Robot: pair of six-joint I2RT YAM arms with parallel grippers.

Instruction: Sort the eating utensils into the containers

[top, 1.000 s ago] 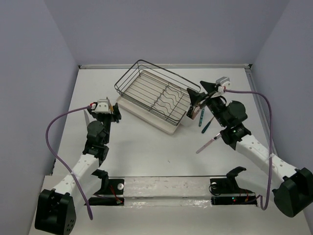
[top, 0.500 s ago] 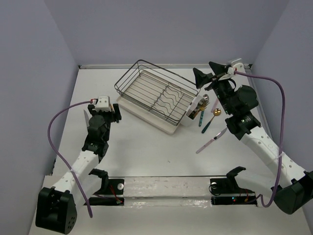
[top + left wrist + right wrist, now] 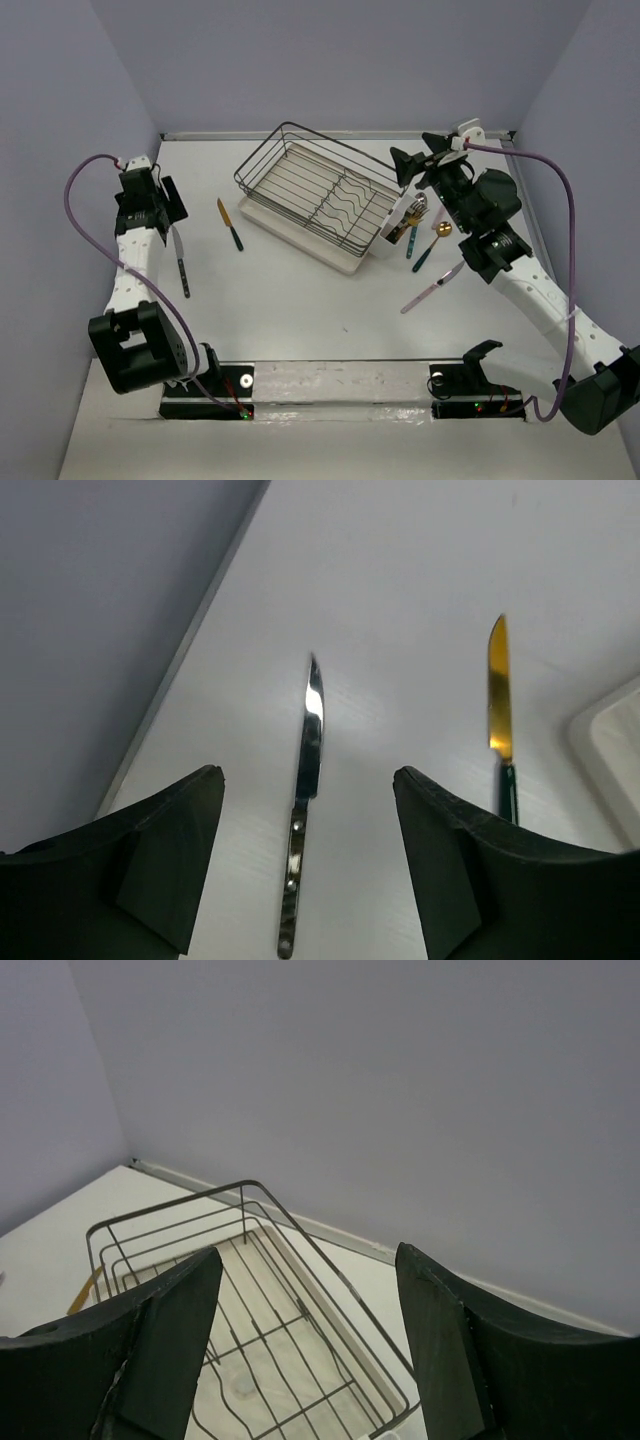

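Our left gripper (image 3: 305, 780) hovers, jaws apart, over the silver knife (image 3: 310, 730) on the table (image 3: 300, 310); we judge pickup comes next: lower, clamp the handle, carry it to the white holder (image 3: 384, 246). Our right gripper (image 3: 308, 1260) hangs apart, empty.

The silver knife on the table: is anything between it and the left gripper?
Nothing visible is. The left gripper is open, and the wrist view shows the silver knife lying alone on the bare white table, in the gap between its fingers. The gold-bladed knife lies off to one side, apart from it.
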